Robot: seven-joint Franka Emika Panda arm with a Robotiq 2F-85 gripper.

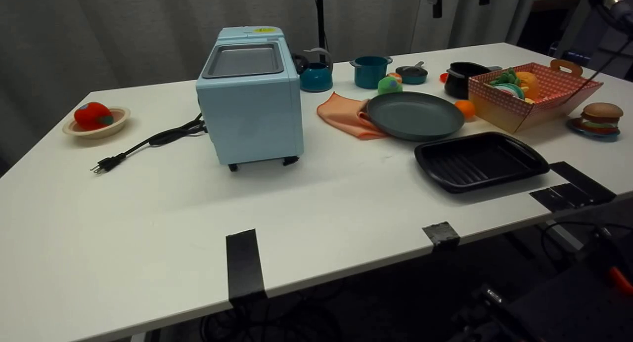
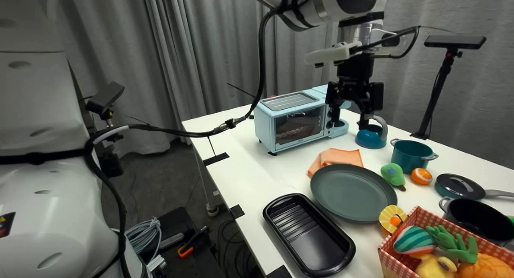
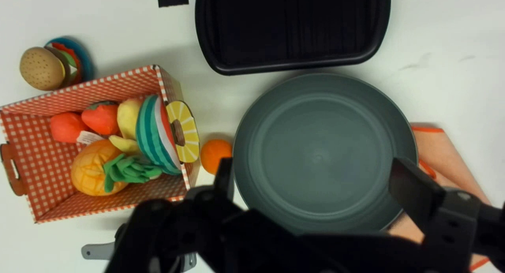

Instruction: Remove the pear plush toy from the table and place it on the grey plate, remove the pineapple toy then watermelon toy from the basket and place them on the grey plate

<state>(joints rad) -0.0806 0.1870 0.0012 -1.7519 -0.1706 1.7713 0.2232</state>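
The green pear plush toy (image 2: pixel 392 174) lies on the table beside the grey plate; it also shows in an exterior view (image 1: pixel 389 85) and is out of the wrist view. The grey plate (image 2: pixel 353 191) holds nothing and shows in the wrist view (image 3: pixel 323 139). The gingham basket (image 3: pixel 37 158) holds the pineapple toy (image 3: pixel 92 168) and the striped watermelon toy (image 3: pixel 152 133). In an exterior view the watermelon toy (image 2: pixel 413 241) and the pineapple toy (image 2: pixel 488 266) are partly cut off or overlapped. My gripper (image 3: pixel 311 166) is open and empty, high above the plate, pointing down.
A black baking pan (image 2: pixel 309 234) borders the plate. An orange (image 3: pixel 216 155) sits between plate and basket. An orange cloth (image 2: pixel 337 157) lies partly under the plate. A blue toaster oven (image 2: pixel 295 121), kettle (image 2: pixel 370 136), teal pot (image 2: pixel 411 154) and black pot (image 2: pixel 478 219) stand around.
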